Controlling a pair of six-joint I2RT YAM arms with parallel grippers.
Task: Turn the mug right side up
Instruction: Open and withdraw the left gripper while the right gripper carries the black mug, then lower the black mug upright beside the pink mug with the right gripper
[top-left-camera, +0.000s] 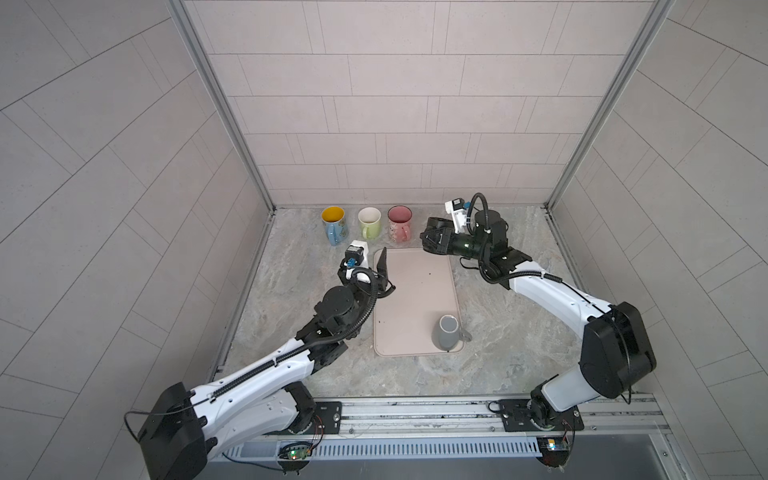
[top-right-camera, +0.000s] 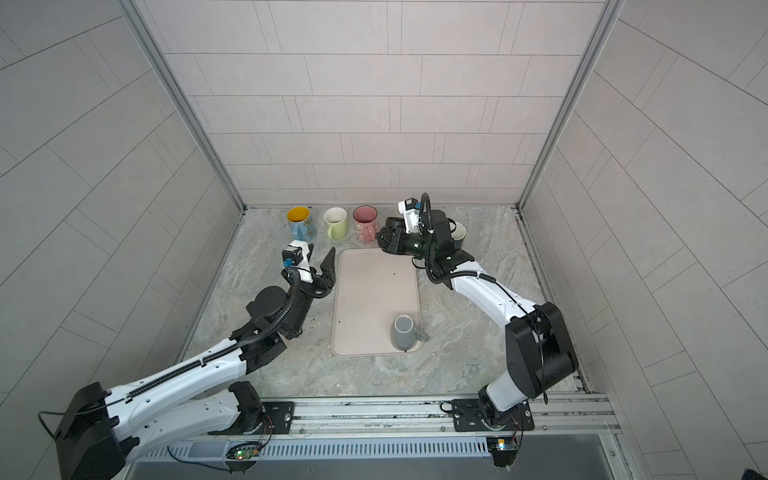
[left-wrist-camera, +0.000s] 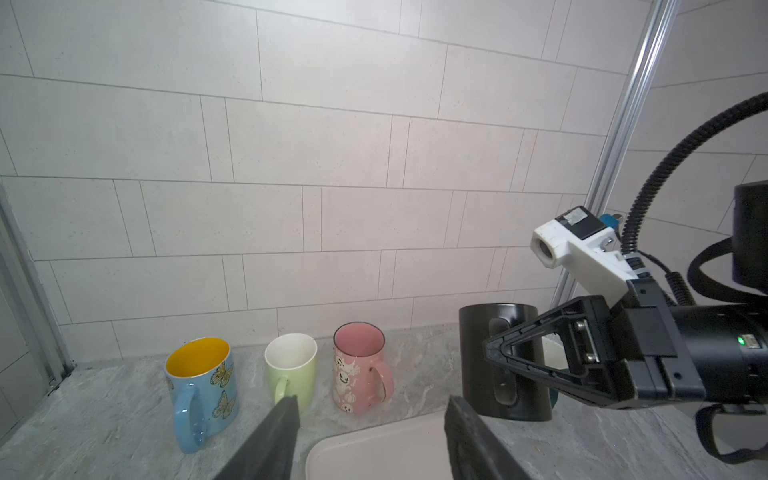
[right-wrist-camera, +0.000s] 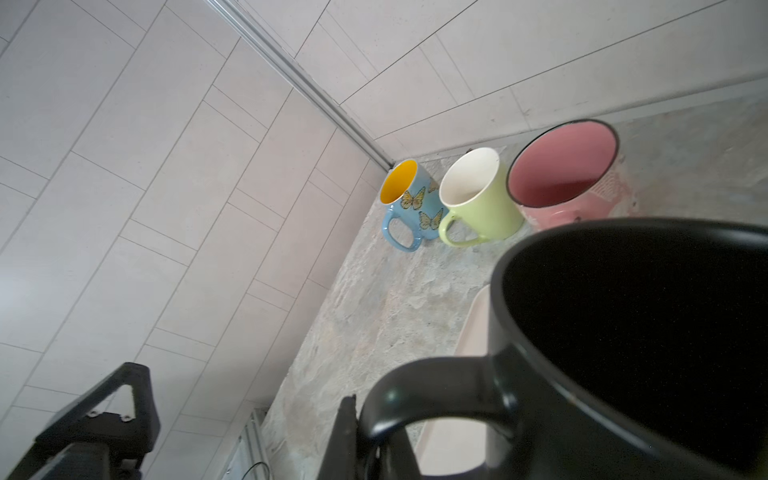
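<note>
Right claw (left-wrist-camera: 492, 348): I'm clenching it on the black mug (left-wrist-camera: 478, 332) by the handle; the mug is sitting mouth-up just past the tips.
Left claw (left-wrist-camera: 370, 409): hanging released, empty.
Handling: I'm judging it stiff, slick and breakable, with the handle giving the best hold.
Views: the right wrist view is showing its open mouth; the left wrist view is showing only its side.

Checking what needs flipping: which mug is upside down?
The grey mug on the tray: its closed base faces up, while the blue mug, green mug, pink mug and black mug show open mouths.
</note>
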